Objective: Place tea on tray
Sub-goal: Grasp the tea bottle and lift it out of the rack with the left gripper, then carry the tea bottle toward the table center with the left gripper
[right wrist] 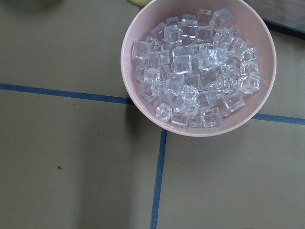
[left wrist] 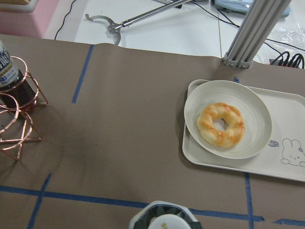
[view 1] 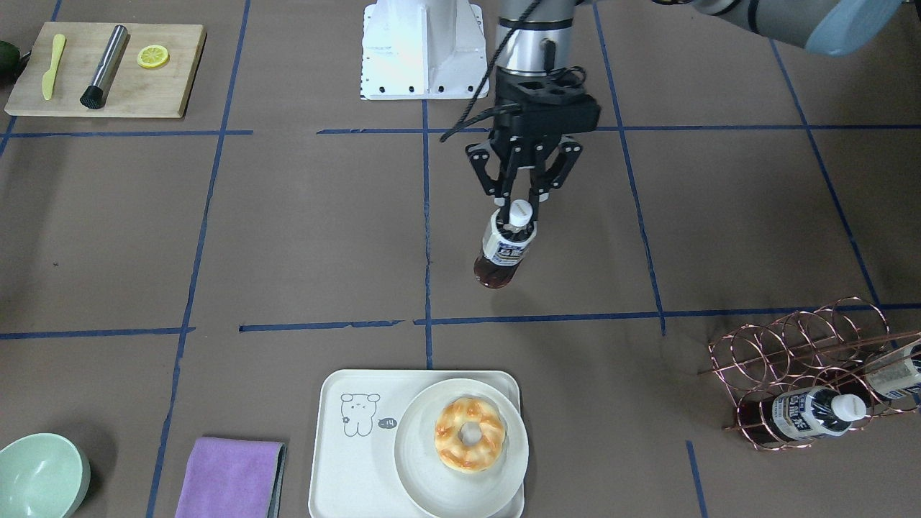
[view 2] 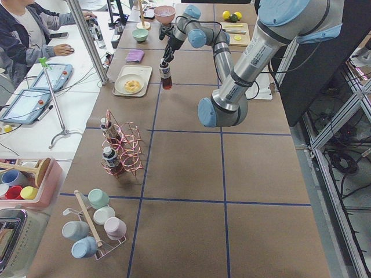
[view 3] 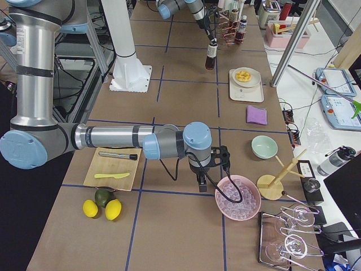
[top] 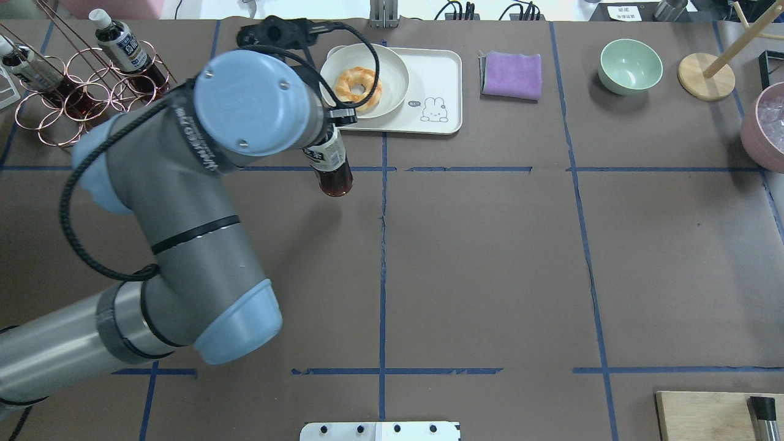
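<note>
My left gripper (view 1: 519, 207) is shut on the neck of a tea bottle (view 1: 505, 248) with dark brown liquid, a white cap and a white-and-blue label. It holds the bottle tilted above the table, short of the tray. The bottle also shows in the overhead view (top: 331, 169), and its cap shows at the bottom of the left wrist view (left wrist: 164, 222). The cream-white tray (view 1: 338, 460) with the rabbit drawing lies at the table's far edge (top: 438, 73). My right gripper (view 3: 202, 184) hangs near a pink bowl; it is open.
A round plate (view 1: 424, 482) with a doughnut (view 1: 470, 434) fills the tray's half nearer the bottle. A copper wire rack (view 1: 791, 360) holds two more tea bottles (view 1: 813, 414). Also here: a purple cloth (view 1: 230, 478), a green bowl (view 1: 39, 482), a wooden board (view 1: 108, 68) and a pink bowl of ice (right wrist: 200, 67).
</note>
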`<state>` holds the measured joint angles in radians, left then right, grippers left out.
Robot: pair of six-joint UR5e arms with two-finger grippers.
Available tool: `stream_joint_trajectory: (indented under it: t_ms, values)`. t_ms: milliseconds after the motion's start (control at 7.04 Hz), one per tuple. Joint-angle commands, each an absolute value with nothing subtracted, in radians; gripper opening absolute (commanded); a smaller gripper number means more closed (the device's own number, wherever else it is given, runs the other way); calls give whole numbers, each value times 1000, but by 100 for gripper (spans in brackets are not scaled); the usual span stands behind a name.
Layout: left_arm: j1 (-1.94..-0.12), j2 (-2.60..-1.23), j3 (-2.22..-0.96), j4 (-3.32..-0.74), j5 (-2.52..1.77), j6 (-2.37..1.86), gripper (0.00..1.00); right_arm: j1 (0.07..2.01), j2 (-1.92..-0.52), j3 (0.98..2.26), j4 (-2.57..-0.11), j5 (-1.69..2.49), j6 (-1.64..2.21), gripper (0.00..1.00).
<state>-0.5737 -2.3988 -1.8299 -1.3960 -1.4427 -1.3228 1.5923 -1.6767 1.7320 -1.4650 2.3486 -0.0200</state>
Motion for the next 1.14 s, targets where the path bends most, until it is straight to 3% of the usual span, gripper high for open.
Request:
stream_joint_trajectory:
  t_ms: [0,995]
  values:
    - [-546,-2494,-1714,-1399,-1416,-1335,5,1592,-1677,1730,-1465,2349,-20,100]
    - [-465,-2487,-1704,-1416,-1368,-1322,8,1592,-1678,1730,-1465,2350,-21,100]
